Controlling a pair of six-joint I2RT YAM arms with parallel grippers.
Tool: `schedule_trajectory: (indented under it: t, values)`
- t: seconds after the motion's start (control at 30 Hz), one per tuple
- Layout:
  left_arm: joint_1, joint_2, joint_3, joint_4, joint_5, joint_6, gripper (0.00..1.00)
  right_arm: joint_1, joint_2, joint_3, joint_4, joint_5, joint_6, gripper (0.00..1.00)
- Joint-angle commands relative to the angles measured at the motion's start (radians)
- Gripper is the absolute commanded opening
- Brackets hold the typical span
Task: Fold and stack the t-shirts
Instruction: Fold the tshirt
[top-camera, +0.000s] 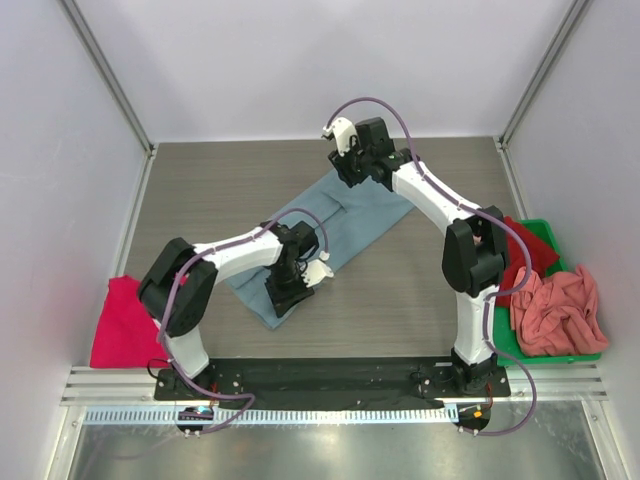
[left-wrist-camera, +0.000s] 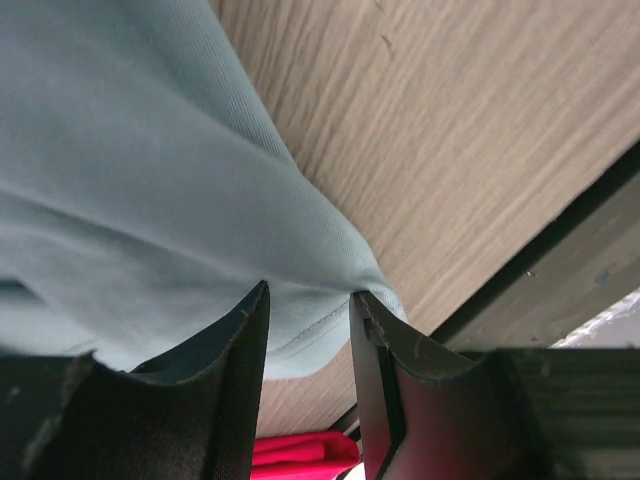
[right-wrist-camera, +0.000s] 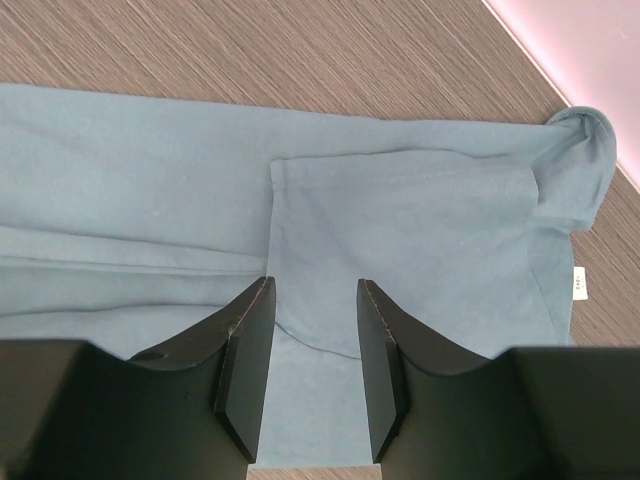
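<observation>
Cloth in grey-blue, the shirt (top-camera: 350, 225) lies mid-table as a long folded strip running from 7 o'clock to 1 o'clock. The left gripper (left-wrist-camera: 310, 300) stands at its 7 o'clock hem, jaws partly apart and pinching nothing, the hem edge just past the tips. The right gripper (right-wrist-camera: 315, 290) hangs over the 1 o'clock end, jaws likewise parted and empty. Bare table (top-camera: 220, 190) lies open toward 10 o'clock and 5 o'clock. A magenta shirt (top-camera: 125, 320) sits at the 8 o'clock edge; the green bin (top-camera: 545, 232) at 3 o'clock holds a salmon shirt (top-camera: 555, 310) and a red shirt (top-camera: 525, 255)
</observation>
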Motion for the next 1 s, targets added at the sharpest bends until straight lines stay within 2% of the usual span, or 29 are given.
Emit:
schedule_trajectory:
  t: [0.0, 0.13, 0.17, 0.23, 0.37, 0.5, 0.6, 0.77, 0.87, 0.97]
  values:
    - [0.002, 0.032, -0.013, 0.045, 0.011, -0.024, 0.39, -0.001, -0.041, 0.005, 0.023, 0.021, -0.023, 0.44]
    - [-0.007, 0.091, -0.024, 0.066, 0.02, -0.036, 0.36, -0.004, -0.031, 0.005, 0.023, 0.023, -0.026, 0.44]
    - [-0.017, 0.115, -0.024, 0.068, 0.028, -0.035, 0.32, -0.004, -0.029, 0.005, 0.023, 0.023, -0.024, 0.44]
    - [-0.03, 0.131, -0.023, 0.068, 0.038, -0.033, 0.31, -0.007, -0.024, 0.004, 0.025, 0.023, -0.023, 0.44]
    - [-0.116, 0.169, -0.007, 0.054, 0.071, -0.022, 0.31, -0.036, -0.001, 0.024, 0.025, 0.041, 0.002, 0.44]
    - [-0.198, 0.255, 0.04, 0.056, 0.123, -0.013, 0.31, -0.125, 0.04, 0.05, 0.023, 0.044, 0.061, 0.44]
    - [-0.247, 0.305, 0.102, 0.089, 0.138, -0.025, 0.31, -0.163, 0.077, 0.051, 0.02, 0.043, 0.078, 0.44]
    - [-0.273, 0.372, 0.32, 0.083, 0.164, -0.053, 0.31, -0.214, 0.108, 0.039, 0.017, 0.046, 0.083, 0.44]
    - [-0.268, 0.338, 0.452, 0.017, 0.155, -0.032, 0.33, -0.217, 0.108, 0.024, 0.017, 0.052, 0.075, 0.44]
    - [-0.236, 0.254, 0.52, -0.046, 0.138, -0.015, 0.35, -0.217, 0.106, 0.021, 0.017, 0.049, 0.081, 0.44]
